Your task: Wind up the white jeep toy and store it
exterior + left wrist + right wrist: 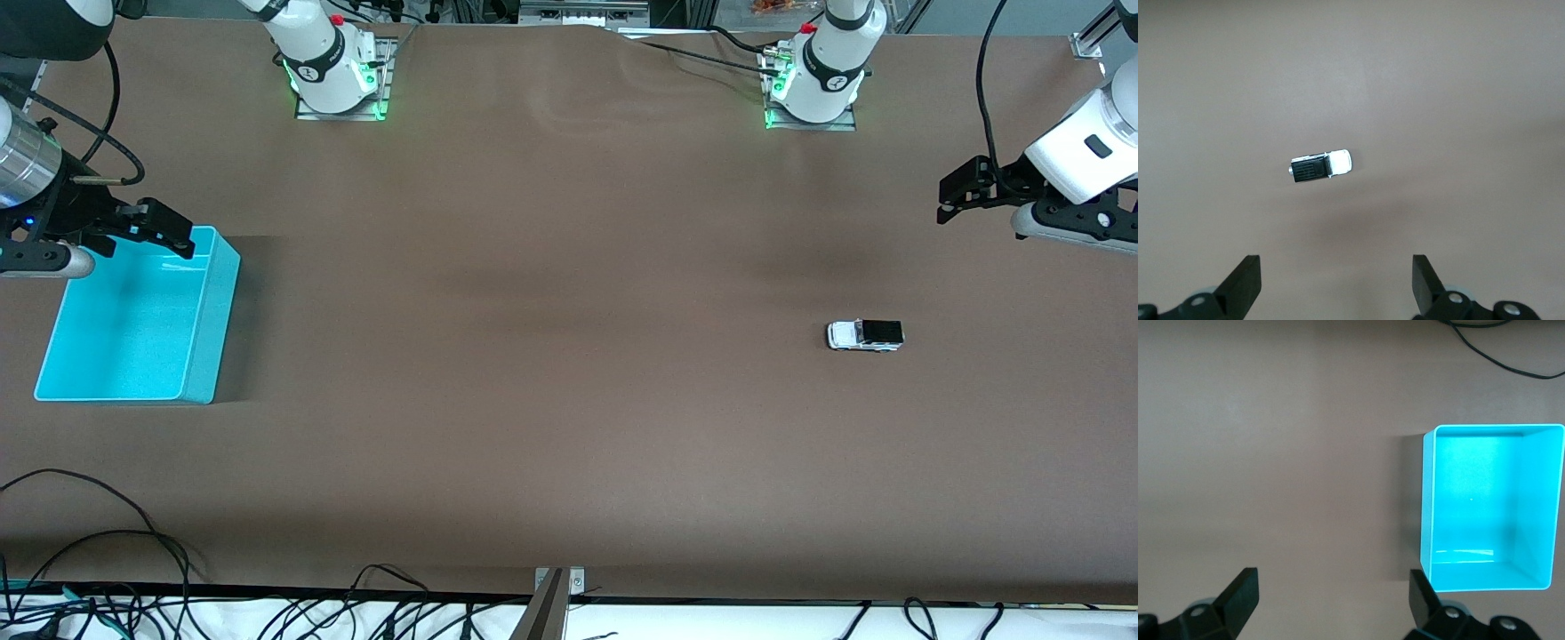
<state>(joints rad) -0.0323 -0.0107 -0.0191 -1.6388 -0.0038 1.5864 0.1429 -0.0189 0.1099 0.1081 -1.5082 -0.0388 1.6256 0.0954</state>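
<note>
Tiny white jeep toy [865, 335] with black rectangular rear section and dark wheels, on its wheels on the brown table [551, 373] toward the left arm's end, well apart from the rectangular turquoise plastic bin [213, 320] at the right arm's end. Left gripper [956, 197] up in the air, black fingers [1241, 287] spread wide and empty, toy on the table ahead of the fingertips, touching neither. Right gripper [164, 231] over the bin's rim, fingers [1238, 597] likewise spread wide with nothing between them.
</note>
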